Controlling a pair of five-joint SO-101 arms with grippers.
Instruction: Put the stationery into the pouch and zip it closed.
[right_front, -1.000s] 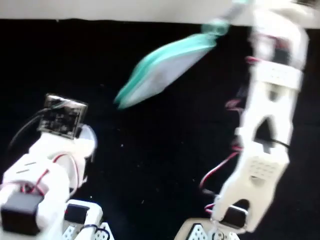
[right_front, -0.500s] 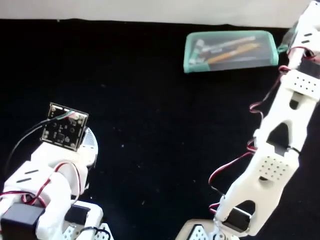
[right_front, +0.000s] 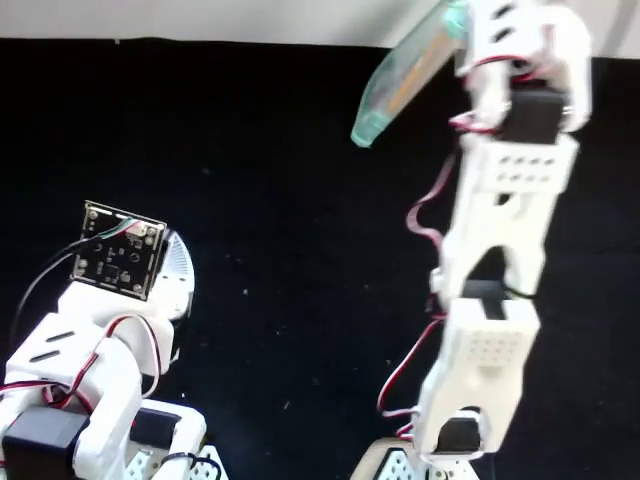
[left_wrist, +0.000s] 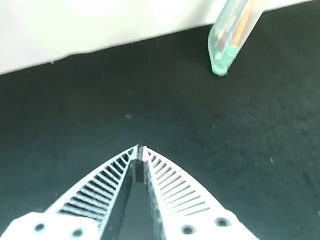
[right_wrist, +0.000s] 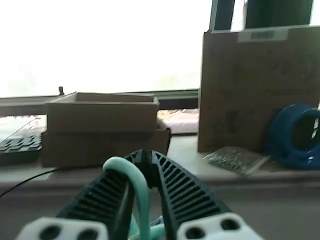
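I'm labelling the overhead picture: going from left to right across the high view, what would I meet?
left arm → pouch → right arm

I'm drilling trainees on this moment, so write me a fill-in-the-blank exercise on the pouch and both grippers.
1. The right gripper is shut on the teal ____ of the pouch.
2. Through the pouch's clear side shows a long stationery item coloured ____.
3. The left gripper holds nothing, and its fingers are ____.
4. The table under both arms is coloured ____.

Missing words: loop; orange; shut; black.
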